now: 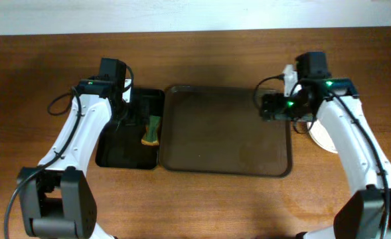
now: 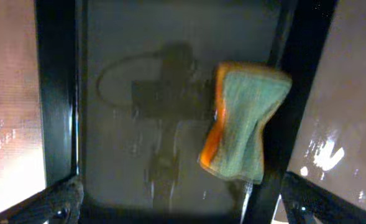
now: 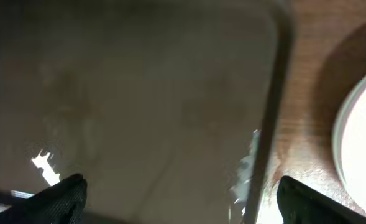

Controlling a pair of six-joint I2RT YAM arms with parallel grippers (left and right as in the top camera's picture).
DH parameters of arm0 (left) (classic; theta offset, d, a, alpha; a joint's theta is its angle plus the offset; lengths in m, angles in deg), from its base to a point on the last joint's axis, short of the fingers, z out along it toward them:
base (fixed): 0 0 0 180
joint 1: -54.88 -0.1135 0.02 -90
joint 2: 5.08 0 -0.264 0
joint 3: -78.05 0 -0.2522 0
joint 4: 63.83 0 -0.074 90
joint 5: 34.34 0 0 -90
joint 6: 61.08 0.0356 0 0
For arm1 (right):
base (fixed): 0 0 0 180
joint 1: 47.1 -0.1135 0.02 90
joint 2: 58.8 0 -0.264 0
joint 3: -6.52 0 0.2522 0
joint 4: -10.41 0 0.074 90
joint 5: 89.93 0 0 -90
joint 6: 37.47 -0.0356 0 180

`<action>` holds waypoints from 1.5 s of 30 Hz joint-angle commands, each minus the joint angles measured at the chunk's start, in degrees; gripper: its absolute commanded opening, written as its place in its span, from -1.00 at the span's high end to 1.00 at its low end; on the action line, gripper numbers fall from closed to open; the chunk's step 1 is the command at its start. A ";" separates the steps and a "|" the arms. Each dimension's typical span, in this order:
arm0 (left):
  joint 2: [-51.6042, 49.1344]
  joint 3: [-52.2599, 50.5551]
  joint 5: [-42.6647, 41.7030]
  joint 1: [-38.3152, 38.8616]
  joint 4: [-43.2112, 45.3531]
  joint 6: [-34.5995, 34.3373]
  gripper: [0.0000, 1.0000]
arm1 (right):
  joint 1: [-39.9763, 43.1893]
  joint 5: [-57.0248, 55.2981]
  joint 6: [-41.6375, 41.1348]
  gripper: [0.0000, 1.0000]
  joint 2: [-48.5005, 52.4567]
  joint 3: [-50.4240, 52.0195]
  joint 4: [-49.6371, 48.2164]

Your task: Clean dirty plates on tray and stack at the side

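Note:
A brown tray (image 1: 226,159) lies in the middle of the table with nothing on it. White plates (image 1: 324,137) sit on the table right of the tray, partly under my right arm; a plate rim shows in the right wrist view (image 3: 363,143). A green and orange sponge (image 1: 153,130) lies at the right side of a black bin (image 1: 112,156), also seen in the left wrist view (image 2: 245,121). My left gripper (image 2: 179,205) is open and empty above the bin. My right gripper (image 3: 179,199) is open and empty over the tray's right edge (image 3: 269,118).
The black bin (image 2: 58,93) stands directly left of the tray, its floor wet. Bare wooden table surrounds both. A white wall edge runs along the back.

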 commanded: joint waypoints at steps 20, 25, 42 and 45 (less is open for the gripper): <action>60.76 -32.06 1.01 -0.20 10.49 -2.03 -0.99 | -1.42 -5.70 -3.87 -0.96 -53.51 24.55 -0.13; 60.72 -32.06 1.01 -0.20 10.49 -2.03 -0.99 | -1.42 -5.70 -3.87 -0.97 -53.40 24.55 -0.13; 60.72 -32.06 1.01 -0.20 10.49 -2.03 -1.00 | -1.53 -7.26 -1.70 -0.97 -92.00 67.60 -55.67; 60.72 -32.06 1.01 -0.20 10.49 -2.03 -0.99 | -1.51 -7.45 -1.70 -0.97 -93.48 73.24 -60.24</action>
